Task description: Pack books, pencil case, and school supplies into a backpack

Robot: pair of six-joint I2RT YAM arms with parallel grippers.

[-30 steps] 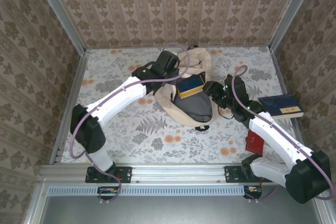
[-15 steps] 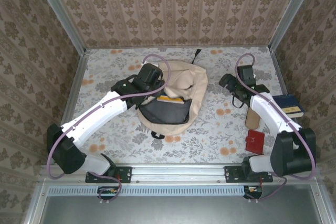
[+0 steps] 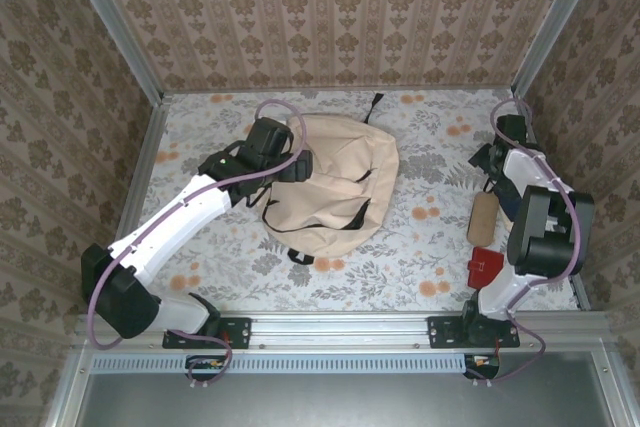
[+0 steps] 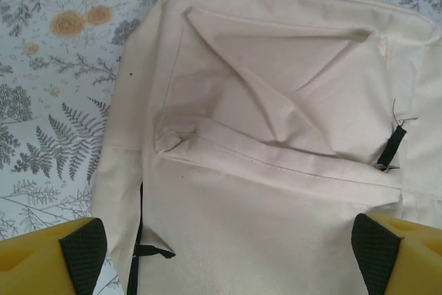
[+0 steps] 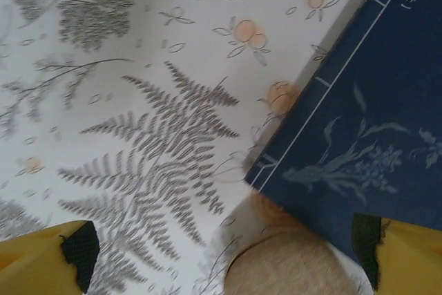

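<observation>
We saw the beige backpack [image 3: 340, 182] lying flat in the middle of the desk [image 3: 420, 247], its fabric creased. The left hand [image 4: 226, 260] hung over its left side, fingers spread wide and gripping nothing. At the far right, the right hand [image 5: 224, 264] was also open and empty above the desk, a navy book [image 5: 359, 115] below it. A tan oblong thing [image 3: 483, 217] lay just beside the book's corner, a small red square [image 3: 485, 269] nearer.

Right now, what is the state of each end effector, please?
Left end effector: open, holding nothing.
Right end effector: open, holding nothing.
</observation>
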